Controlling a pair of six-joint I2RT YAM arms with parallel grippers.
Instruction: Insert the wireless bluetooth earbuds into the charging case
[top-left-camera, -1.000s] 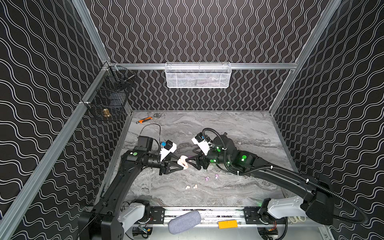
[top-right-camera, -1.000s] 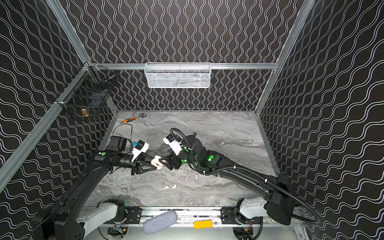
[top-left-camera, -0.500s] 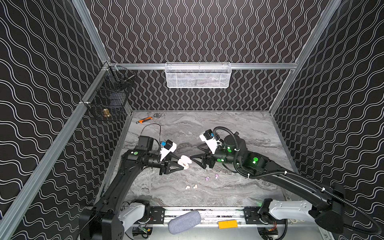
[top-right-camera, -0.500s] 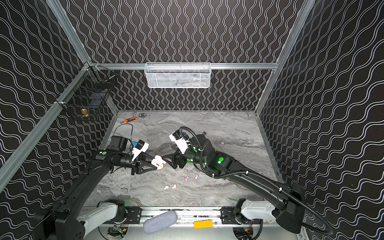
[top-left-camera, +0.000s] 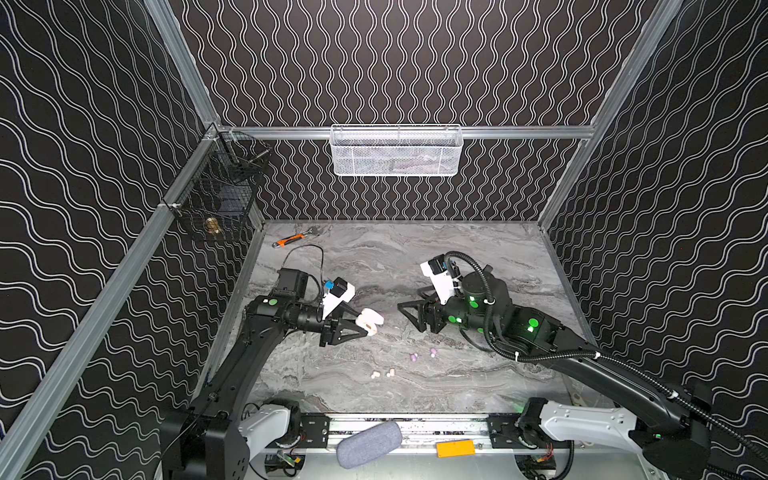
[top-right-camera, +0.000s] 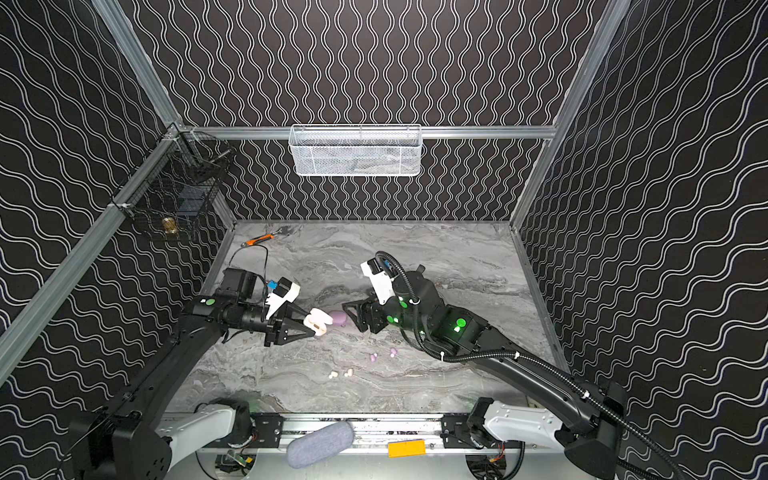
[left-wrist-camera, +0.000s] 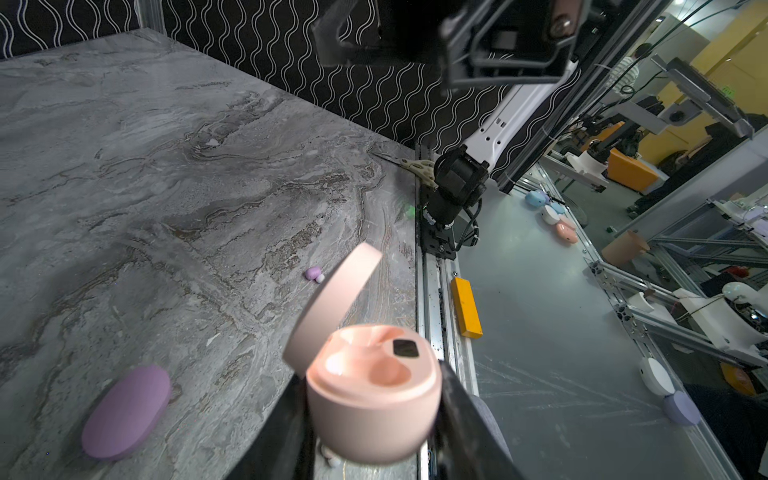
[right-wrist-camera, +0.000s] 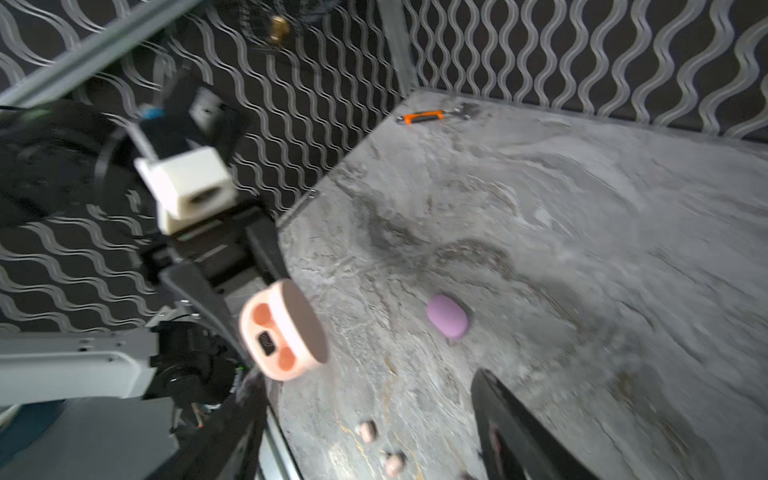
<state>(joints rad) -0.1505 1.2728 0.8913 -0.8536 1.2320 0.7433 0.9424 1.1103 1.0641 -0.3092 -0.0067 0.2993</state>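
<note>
My left gripper (top-left-camera: 365, 326) (left-wrist-camera: 372, 376) is shut on the cream-pink charging case (top-left-camera: 370, 321) (top-right-camera: 318, 322) (left-wrist-camera: 374, 399), held above the table with its lid flipped open and both sockets empty (right-wrist-camera: 282, 332). A closed lilac case (top-right-camera: 338, 318) (left-wrist-camera: 126, 411) (right-wrist-camera: 448, 316) lies on the table just beyond it. My right gripper (top-left-camera: 409, 318) (top-right-camera: 353, 318) (right-wrist-camera: 370, 399) is open and empty, a short way right of the held case. The wireless bluetooth earbuds lie loose nearer the front: two lilac (top-left-camera: 413, 356) (top-left-camera: 433, 352) (top-right-camera: 373, 357) and two cream (top-left-camera: 375, 374) (top-left-camera: 390, 372) (right-wrist-camera: 368, 431).
An orange-handled tool (top-left-camera: 293, 240) lies at the back left of the marble table. A white mesh basket (top-left-camera: 397, 151) hangs on the back wall and a black wire basket (top-left-camera: 220, 199) on the left wall. A grey pouch (top-left-camera: 369, 442) and a yellow block (top-left-camera: 455, 449) sit on the front rail.
My right gripper has drawn back to the right, away from the held case. The left gripper and the case have stayed put.
</note>
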